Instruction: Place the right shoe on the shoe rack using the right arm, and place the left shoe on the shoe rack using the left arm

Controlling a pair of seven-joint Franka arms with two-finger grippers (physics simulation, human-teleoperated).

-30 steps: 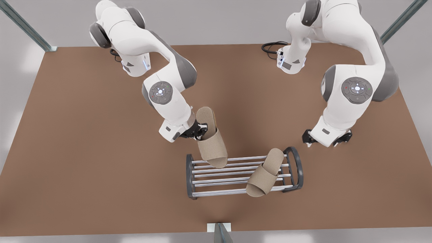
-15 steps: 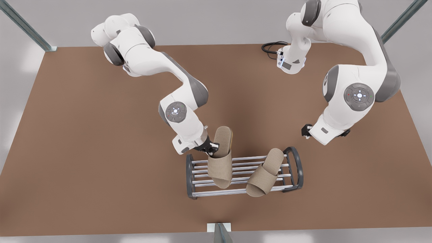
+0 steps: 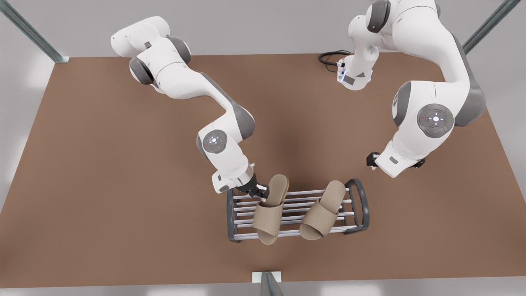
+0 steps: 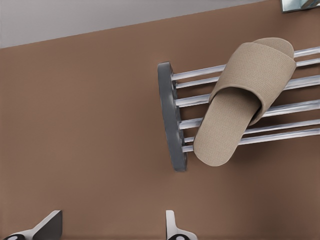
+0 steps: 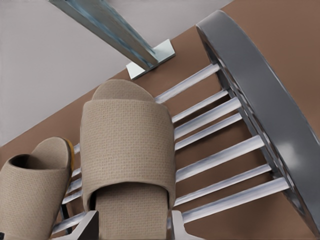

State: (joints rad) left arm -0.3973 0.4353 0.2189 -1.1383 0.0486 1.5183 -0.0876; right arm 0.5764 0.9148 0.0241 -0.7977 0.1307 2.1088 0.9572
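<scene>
Standing here, I judge the job nearly done. The shoe rack [image 3: 353, 205] sits at the lower middle of the front view on the brown table [image 3: 102, 185]. One tan slipper, the freed slipper [image 3: 322, 213], lies slantwise across the silver bars near the rack's end on the front view's right, with nothing gripping it. The left gripper [image 4: 112, 230] hangs well apart from it, fingers spread and empty, and that arm waits.

The held slipper [image 3: 269, 213] lies over the bars just beside the first, its toe poking past the front bar. The right gripper [image 3: 257, 191] is pinching it at the heel end, one finger on each side. Whether its sole is fully bearing on the bars I cannot tell. What looks left is letting go and backing the arm off.

By my count: two arms, two slippers, one rack with two dark end frames.
</scene>
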